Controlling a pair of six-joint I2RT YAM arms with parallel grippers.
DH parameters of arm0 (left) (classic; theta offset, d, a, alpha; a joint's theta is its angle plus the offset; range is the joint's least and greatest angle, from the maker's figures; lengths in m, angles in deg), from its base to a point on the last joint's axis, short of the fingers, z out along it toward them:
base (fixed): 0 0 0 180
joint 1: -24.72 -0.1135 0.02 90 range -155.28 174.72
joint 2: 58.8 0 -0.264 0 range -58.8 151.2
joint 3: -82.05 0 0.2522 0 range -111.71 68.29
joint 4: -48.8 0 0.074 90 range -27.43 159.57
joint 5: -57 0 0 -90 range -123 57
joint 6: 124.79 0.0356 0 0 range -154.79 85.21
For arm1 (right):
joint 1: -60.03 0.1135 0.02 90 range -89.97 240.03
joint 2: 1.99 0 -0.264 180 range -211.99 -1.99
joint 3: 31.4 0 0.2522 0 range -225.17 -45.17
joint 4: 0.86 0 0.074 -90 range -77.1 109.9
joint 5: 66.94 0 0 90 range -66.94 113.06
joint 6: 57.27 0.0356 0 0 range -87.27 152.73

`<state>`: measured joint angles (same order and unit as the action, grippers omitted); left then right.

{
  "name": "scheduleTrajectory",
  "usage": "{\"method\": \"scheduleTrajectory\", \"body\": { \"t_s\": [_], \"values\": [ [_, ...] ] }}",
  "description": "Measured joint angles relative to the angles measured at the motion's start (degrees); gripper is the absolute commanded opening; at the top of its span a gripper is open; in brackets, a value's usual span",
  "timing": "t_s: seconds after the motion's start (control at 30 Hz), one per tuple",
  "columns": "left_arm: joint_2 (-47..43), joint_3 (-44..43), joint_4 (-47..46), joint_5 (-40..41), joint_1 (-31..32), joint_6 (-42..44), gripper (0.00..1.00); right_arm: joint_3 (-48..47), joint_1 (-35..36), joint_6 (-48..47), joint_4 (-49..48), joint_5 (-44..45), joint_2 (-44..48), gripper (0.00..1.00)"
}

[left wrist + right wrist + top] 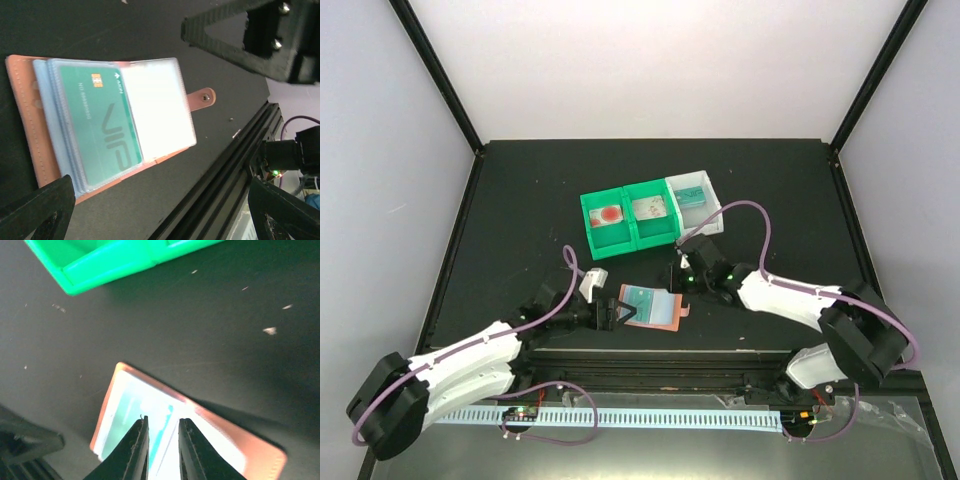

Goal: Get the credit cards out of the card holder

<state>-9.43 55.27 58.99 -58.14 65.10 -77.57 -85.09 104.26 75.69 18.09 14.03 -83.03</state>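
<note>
A black worktop [520, 220] sits inside pale walls. There is bare room at 12 o'clock behind the trays and along the 9 and 3 o'clock sides. The card holder [655, 310] lies open and flat near the worktop's 6 o'clock edge, close to the metal rail [650, 355], so there is little room on that side.

The holder has salmon-brown leather outside and pale blue clear pockets inside. A small tab with a snap [205, 97] sticks out on one side. A teal card [102, 127] printed "VIP" shows in one pocket. The pocket beside it is washed out by glare.

The left claw [612, 313] is at the holder's 9 o'clock edge with its fingers spread wide and holding nothing. The right claw [164, 440] hangs over the holder from 1 o'clock. Its fingers are narrowed to a slim gap, and I cannot tell whether the tips touch the holder.

At 12 o'clock from the holder, two joined green trays [588, 218] each hold a card. One card is white with a red mark [610, 213] and the other is pale [650, 208]. A white tray [715, 205] touches them at 3 o'clock and holds a teal item [691, 196].
</note>
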Motion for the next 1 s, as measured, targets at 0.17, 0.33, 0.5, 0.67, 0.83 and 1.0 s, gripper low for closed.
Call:
{"method": "scheduleTrajectory", "body": {
  "t_s": [0.17,0.33,0.5,0.67,0.83,1.0],
  "values": [
    [4.22,0.42,-2.99,-0.7,-1.46,-0.31,0.96,0.31,3.37,2.54,-4.52,-1.49,-3.56,0.18],
    [7.8,0.42,-5.33,-1.2,-2.49,-0.26,0.96,0.33,4.98,4.07,-6.67,-1.62,-7.63,0.18],
    [9.75,0.44,-6.8,-2.23,-2.56,-0.28,0.95,1.7,5.57,4.76,-7.58,-0.46,-8.2,0.16],
    [10.36,1.16,-8.61,-4.15,-2.56,-0.94,0.93,4.26,5.57,4.94,-7.74,1.99,-8.17,0.16],
    [10.34,4.24,-10.1,-5.73,-2.56,-3.1,0.92,5.03,5.57,4.9,-7.85,3.02,-7.72,0.16],
    [8.81,4.74,-9.03,-6.21,-2.56,-3.72,0.9,5.03,5.6,5.66,-8.76,1.66,-6.75,0.15]
  ]
}}
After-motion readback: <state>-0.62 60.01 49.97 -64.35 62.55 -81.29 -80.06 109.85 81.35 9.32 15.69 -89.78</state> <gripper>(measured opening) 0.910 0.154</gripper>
